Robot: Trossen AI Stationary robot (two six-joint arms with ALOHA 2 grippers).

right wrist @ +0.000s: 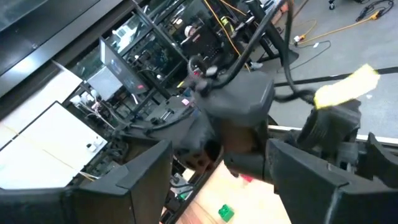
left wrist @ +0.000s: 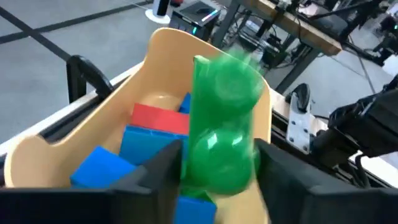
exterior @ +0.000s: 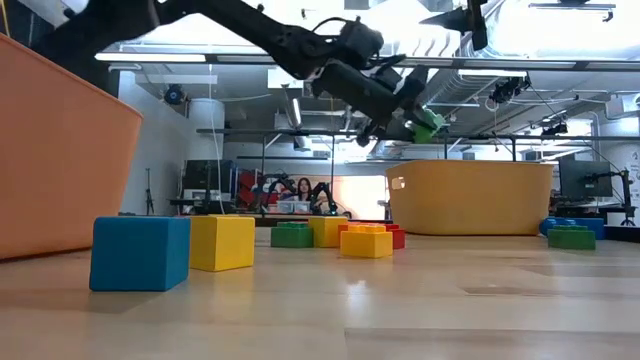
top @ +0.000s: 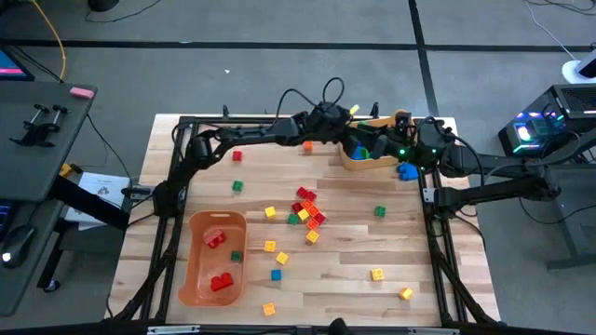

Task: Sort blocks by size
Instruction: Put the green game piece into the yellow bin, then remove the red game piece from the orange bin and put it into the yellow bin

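Observation:
My left gripper (top: 361, 141) reaches across the far side of the table to the tan bin (left wrist: 74, 134) at the far right. It is letting go of a green two-stud block (left wrist: 224, 124), which hangs over the bin (exterior: 470, 195). Blue blocks (left wrist: 99, 165) and a red one (left wrist: 160, 118) lie inside that bin. My right gripper (right wrist: 217, 165) hovers raised beside the bin at the table's right edge, open, with nothing between its fingers. Several loose blocks (top: 307, 209) lie on the table's middle. My left gripper is opening its two fingers to let the green block go. The fingers slant down from the table's left. The block sticks out ahead of them, lifted clear above the bin's inside.
An orange bin (top: 212, 259) with red blocks and a green one stands at the near left. Single blocks are scattered toward the near right (top: 377, 274) and far left (top: 237, 156). A blue block (top: 407, 171) lies by the right edge. The black frame rails (top: 438, 242) border the table.

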